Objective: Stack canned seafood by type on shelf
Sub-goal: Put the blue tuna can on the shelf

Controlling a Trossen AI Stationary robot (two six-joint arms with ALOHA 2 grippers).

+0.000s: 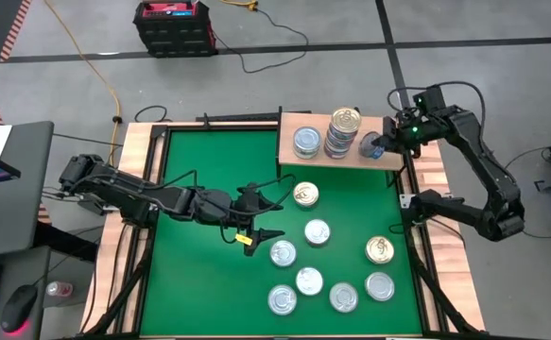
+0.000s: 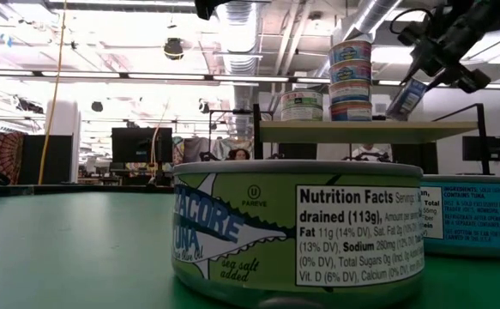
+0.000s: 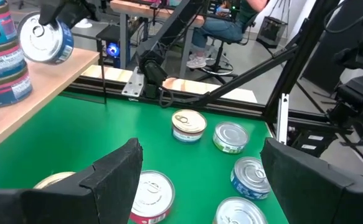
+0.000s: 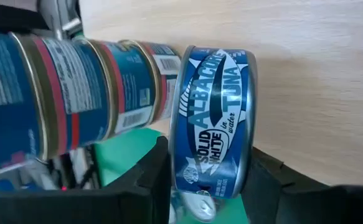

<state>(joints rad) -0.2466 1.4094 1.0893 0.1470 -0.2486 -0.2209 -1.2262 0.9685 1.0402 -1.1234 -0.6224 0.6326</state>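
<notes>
Blue tuna tin (image 4: 213,121) tilted between right hand (image 4: 209,180) fingers.

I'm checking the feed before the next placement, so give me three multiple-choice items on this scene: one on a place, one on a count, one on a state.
1. Where is the blue albacore tin?
A. On the green table
B. Over the shelf's right end, in the right end effector
C. On top of the stack

2. How many tins lie on the green table?
A. Eight
B. Five
C. Twelve

3. What state is the left end effector in?
A. Shut on a gold tin
B. Resting on the shelf
C. Open and empty over the table

Answers:
1 B: the blue albacore tin sits tilted between the fingers of the right end effector, beside the stack on the shelf.
2 A: the high view shows eight on the green table.
3 C: the left end effector has its fingers spread with nothing between them.
</notes>
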